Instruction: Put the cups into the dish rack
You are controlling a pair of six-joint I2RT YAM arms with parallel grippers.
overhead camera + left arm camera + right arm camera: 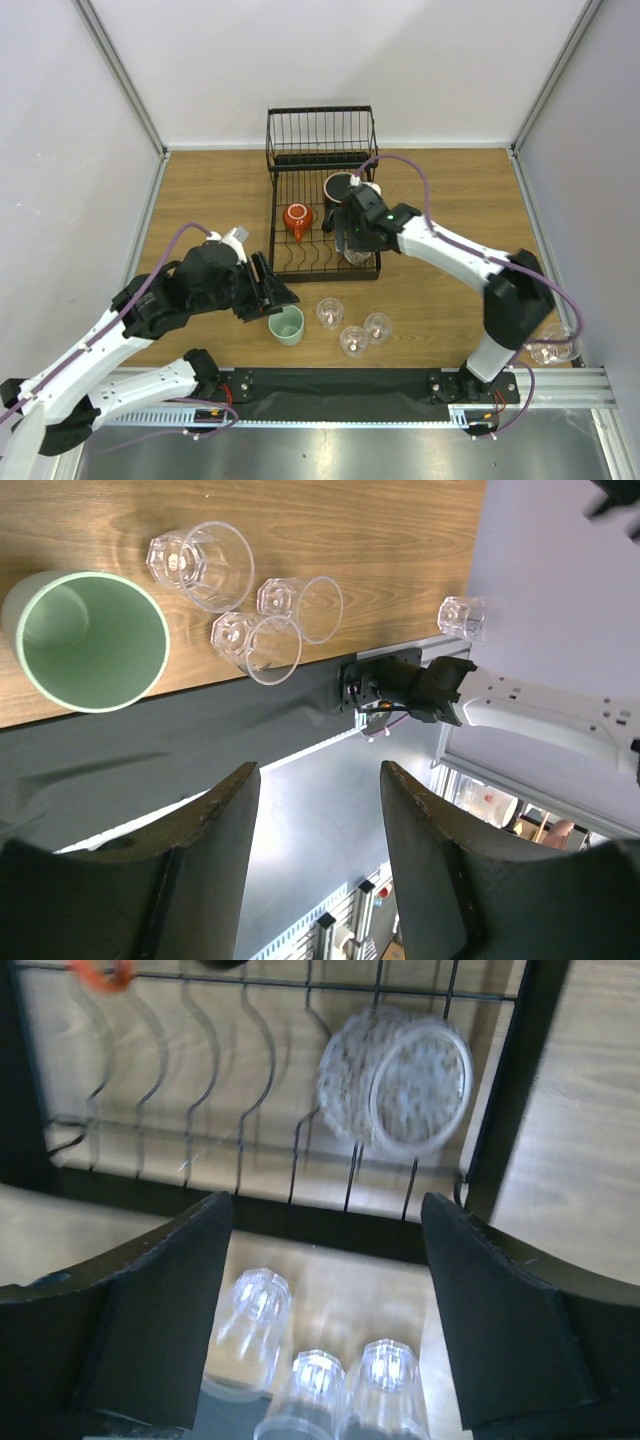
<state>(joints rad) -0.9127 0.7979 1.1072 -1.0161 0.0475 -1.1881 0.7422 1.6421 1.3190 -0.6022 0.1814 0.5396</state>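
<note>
Awaiting loading near dish rack (273, 215): green cup (287, 326), three glasses (352, 341); probably slippery, fragile; grip at rim. Left jaws, right jaws open, empty.

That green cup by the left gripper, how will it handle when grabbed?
The green cup looks rigid, smooth and handleless, so it may slip in a light pinch. Standing upright and empty, it is probably light and could tip or slide if nudged sideways.
</note>
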